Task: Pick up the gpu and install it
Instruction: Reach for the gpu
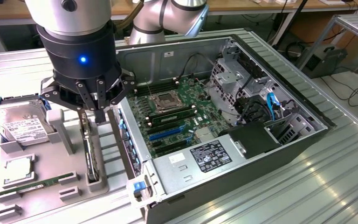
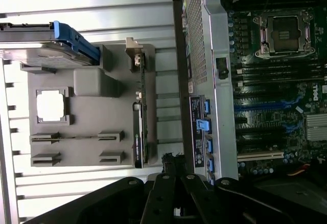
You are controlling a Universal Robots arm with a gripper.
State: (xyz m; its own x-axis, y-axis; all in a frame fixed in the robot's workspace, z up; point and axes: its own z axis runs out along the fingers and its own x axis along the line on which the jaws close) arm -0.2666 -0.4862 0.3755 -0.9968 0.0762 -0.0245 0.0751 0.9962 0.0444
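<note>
Exterior view: my end effector (image 1: 98,112) hangs over the grey holder tray (image 1: 42,196) on the worktop (image 1: 303,196), on the tray's side nearest the case.
Gpu location: the gpu (image 1: 91,156) stands on edge in a tray slot, just beside the open computer case (image 1: 303,135). It is not yet lifted.
End effector state: it is closed, and I see no clear contact with the card.
Step in hand (judged): approach for the pick.
Alignment: I set my closing axis square across the card's thin edge and centre over its length.
Grip zone: I favour the stiff cooler body over the bracket end.
Extraction: a straight pull along the slot should avoid jamming the card.
Hazard: the case wall is near, so side clearance looks small.
Hard drive (image 1: 17,123): white label, text unreadable.
Power supply (image 1: 211,156): black label with white print, unreadable.
Motherboard (image 2: 276,96): a mark at the frame edge appears to read DELL.
</note>
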